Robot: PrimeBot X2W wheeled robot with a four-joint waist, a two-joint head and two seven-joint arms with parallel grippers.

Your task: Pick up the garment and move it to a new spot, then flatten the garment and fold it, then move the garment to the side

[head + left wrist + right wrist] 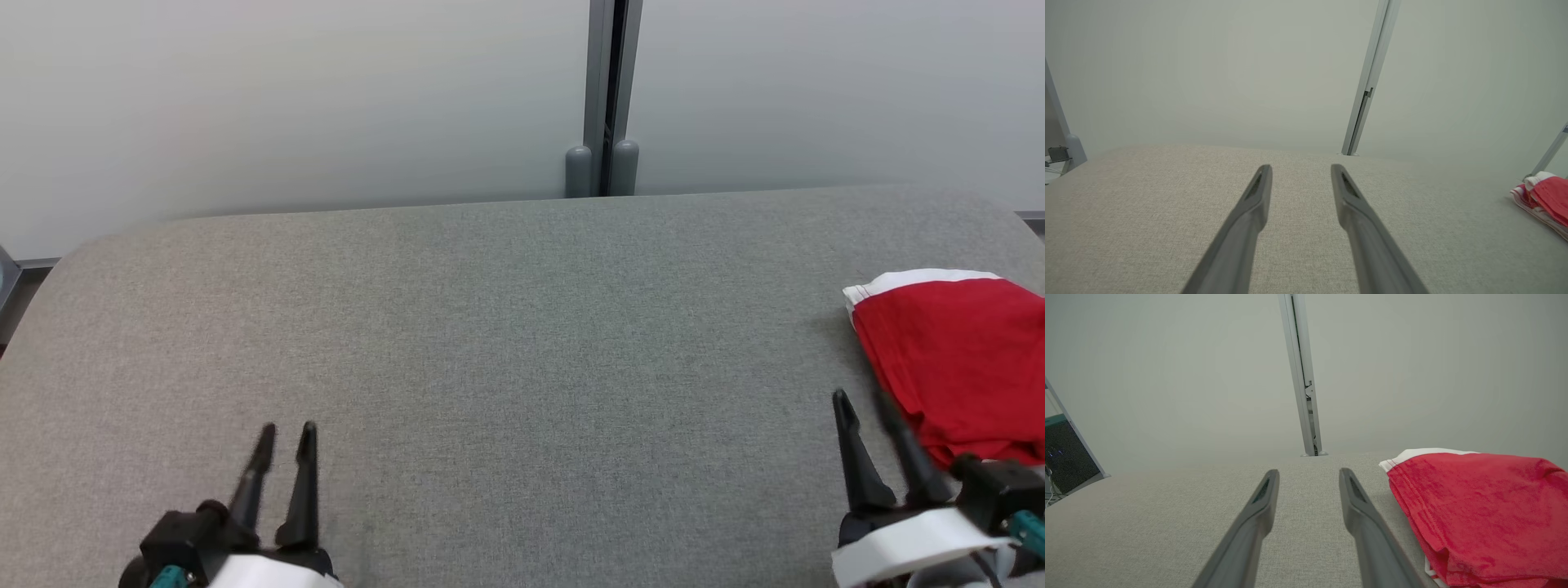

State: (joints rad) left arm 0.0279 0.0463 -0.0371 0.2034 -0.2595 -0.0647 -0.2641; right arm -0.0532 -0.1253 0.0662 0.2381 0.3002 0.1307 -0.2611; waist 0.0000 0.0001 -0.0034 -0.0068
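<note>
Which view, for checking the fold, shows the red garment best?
Right wrist view: the garment lies close, stitching visible. Head view crops it at the edge; left wrist view shows a distant sliver.

1. A grey woven surface (490, 327) with rounded far corners spans the foreground.
2. Pale frosted wall panels (286, 98) stand right behind it.
3. A grey metal post (612, 73) divides the panels, with two rounded grey stubs (578, 171) at its foot (one on each side).
4. A dark speckled panel (1065, 457) stands beyond the surface's left end.

Red, white-trimmed garment (955, 359); grey tabletop (490, 343)
</note>
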